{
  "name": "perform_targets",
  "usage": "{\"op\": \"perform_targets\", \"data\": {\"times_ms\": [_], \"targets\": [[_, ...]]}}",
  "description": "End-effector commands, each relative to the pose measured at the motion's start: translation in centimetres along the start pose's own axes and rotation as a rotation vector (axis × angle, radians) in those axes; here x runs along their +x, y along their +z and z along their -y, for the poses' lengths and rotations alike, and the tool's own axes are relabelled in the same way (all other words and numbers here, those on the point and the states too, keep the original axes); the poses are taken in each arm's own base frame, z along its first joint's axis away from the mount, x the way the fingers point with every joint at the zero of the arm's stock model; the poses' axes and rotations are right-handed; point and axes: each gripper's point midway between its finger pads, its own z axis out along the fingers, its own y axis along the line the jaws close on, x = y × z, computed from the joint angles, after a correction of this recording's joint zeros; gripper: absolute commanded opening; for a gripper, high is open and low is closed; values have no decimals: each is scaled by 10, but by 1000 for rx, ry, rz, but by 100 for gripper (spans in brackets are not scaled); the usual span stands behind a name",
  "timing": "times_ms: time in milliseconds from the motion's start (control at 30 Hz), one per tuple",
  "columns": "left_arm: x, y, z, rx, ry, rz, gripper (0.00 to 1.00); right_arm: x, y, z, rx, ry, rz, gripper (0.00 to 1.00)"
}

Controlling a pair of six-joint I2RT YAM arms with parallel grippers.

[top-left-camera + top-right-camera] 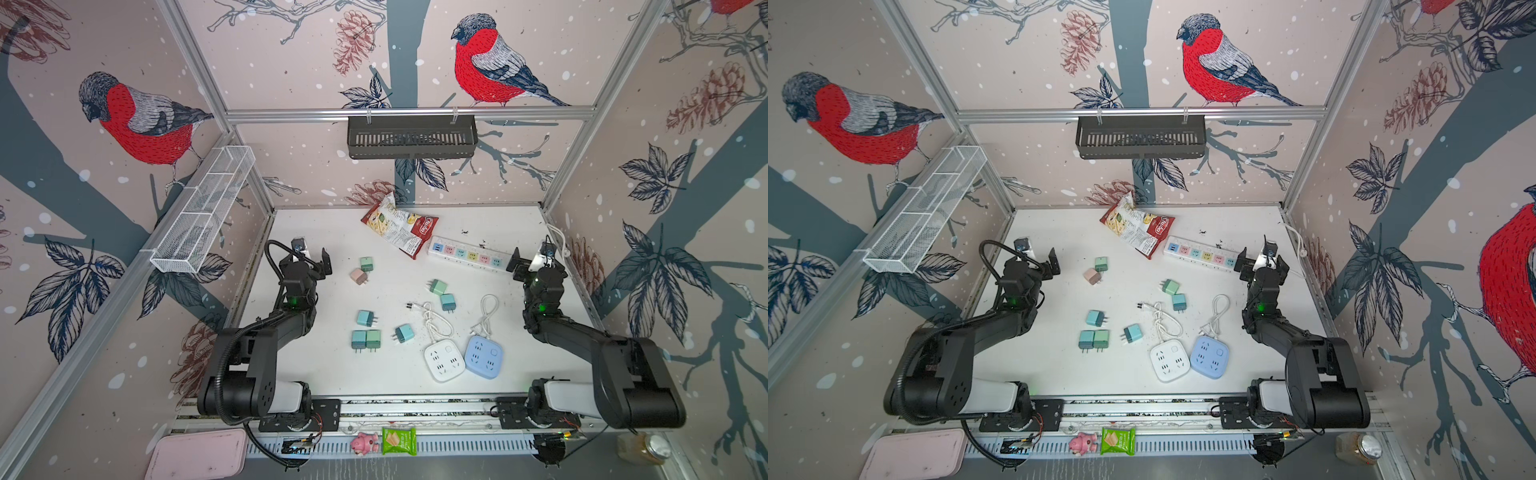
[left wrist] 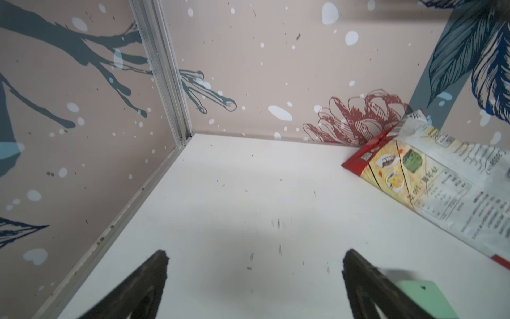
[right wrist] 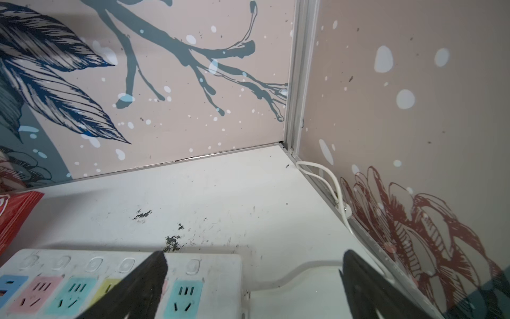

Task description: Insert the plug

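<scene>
Several small cube plugs lie loose on the white table (image 1: 324, 374) in both top views: a green one (image 1: 366, 263) beside a pink one (image 1: 358, 276), and teal and green ones (image 1: 366, 318) nearer the front. A long white power strip (image 1: 467, 253) with coloured sockets lies at the back right. My left gripper (image 1: 308, 258) hangs open over bare table, left of the green plug (image 2: 425, 298). My right gripper (image 3: 254, 255) is open above the strip's cable end (image 3: 209, 276). Both grippers hold nothing.
A white square socket block (image 1: 444, 360) and a blue one (image 1: 483, 356) sit front right with coiled white cords. A chip bag (image 1: 401, 228) lies at the back. The strip's cable (image 3: 303, 269) runs along the right wall. A black basket (image 1: 411, 137) hangs on the back wall.
</scene>
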Motion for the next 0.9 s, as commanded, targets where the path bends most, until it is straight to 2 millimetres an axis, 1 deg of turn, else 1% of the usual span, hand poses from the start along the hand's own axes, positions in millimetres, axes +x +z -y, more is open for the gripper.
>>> {"op": "perform_targets", "data": {"times_ms": [0,33,100,133,200,233,267,300,367,433,467,500,533,567,600,633,667,733,767,833,867], "targets": [[10,-8,-7,-35,-32,-97,98,8,-10,24,129,76,-90,100],[3,-14,-8,-33,-55,-73,98,1,-13,29,152,138,-85,99],[-19,-26,-7,-14,-131,-16,98,-15,-21,33,181,288,-104,100],[-28,-32,-7,-8,-177,-2,98,-20,-24,29,165,327,-140,100],[-41,-42,-13,-35,-326,-8,98,-38,-35,17,94,370,-156,100],[-41,-45,-13,-40,-362,-30,98,-42,-40,11,53,406,-157,99],[-46,-48,-10,-21,-359,-40,98,-42,-48,5,3,453,-157,99],[-50,-50,-5,10,-321,-40,98,-39,-55,-1,-43,495,-156,100],[-48,-51,-1,35,-299,-44,98,-30,-66,-6,-97,559,-155,100],[-46,-50,4,76,-310,-17,98,-15,-73,-7,-116,591,-164,99],[-49,-50,13,125,-307,-5,98,-5,-76,-9,-133,583,-174,100],[-50,-47,14,129,-332,-13,98,6,-79,-11,-150,567,-191,99],[-49,-44,7,78,-391,-38,98,18,-81,-13,-158,553,-213,99],[-43,-39,-3,-2,-466,-97,98,32,-84,-13,-161,545,-234,99],[-34,-35,-5,-33,-507,-166,98,46,-85,-11,-156,549,-243,99],[-34,-31,2,-1,-520,-198,98,54,-86,-10,-156,562,-239,99],[-36,-27,17,80,-513,-221,98,59,-86,-8,-152,574,-246,100],[-43,-26,45,230,-491,-276,98,54,-81,-8,-151,587,-256,100],[-43,-26,49,236,-470,-296,98,47,-78,-12,-168,582,-266,99],[-47,-27,49,229,-487,-284,98,36,-73,-24,-216,550,-302,100],[-48,-27,49,229,-507,-274,98,36,-70,-27,-223,536,-322,100]]}}
